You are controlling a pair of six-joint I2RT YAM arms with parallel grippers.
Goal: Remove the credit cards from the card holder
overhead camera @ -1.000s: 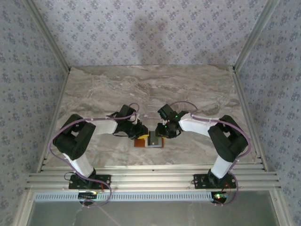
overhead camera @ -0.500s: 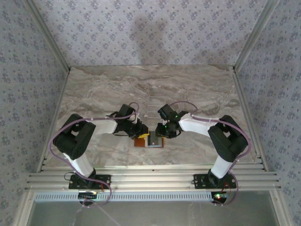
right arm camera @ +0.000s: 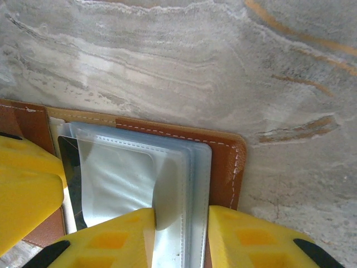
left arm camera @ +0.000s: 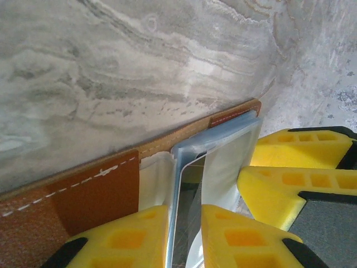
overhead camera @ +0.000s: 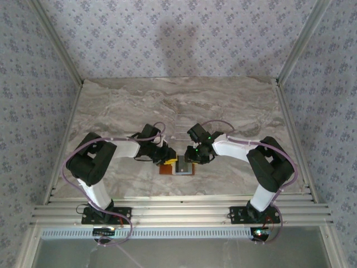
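At six o'clock on the table point(overhead camera: 122, 111), card holder point(overhead camera: 165, 169): from above you see it lying open and flat, with its clear sleeves point(overhead camera: 182, 166) fanned on top.
Top view, left gripper point(overhead camera: 167, 160): it sits on the holder's ten o'clock corner.
Top view, right gripper point(overhead camera: 195, 158): it sits at the two o'clock corner, close to its partner.
Left wrist view, grip: at six o'clock your yellow fingers point(left arm camera: 134, 237) are part open around a sleeve edge, and a dark card point(left arm camera: 187, 201) shows inside that sleeve. Leather runs from nine o'clock.
Right wrist view, grip: at six o'clock the jaws are part open at the sleeve stack's edge, with leather at three o'clock.
Risk, sleeves: both grippers are part open at the plastic. If you close them and pull, the whole holder likely lifts or the sleeves tear, and the card stays inside.
Risk, collision: the two sets of fingers stand just beside each other, so a sideways move could knock them together.
Risk, slip: smooth plastic may slide out of the jaws once they close.
Change, top view: the holder has stayed in place. Your left arm's elbow has crept slightly toward three o'clock, and the right arm is unchanged.
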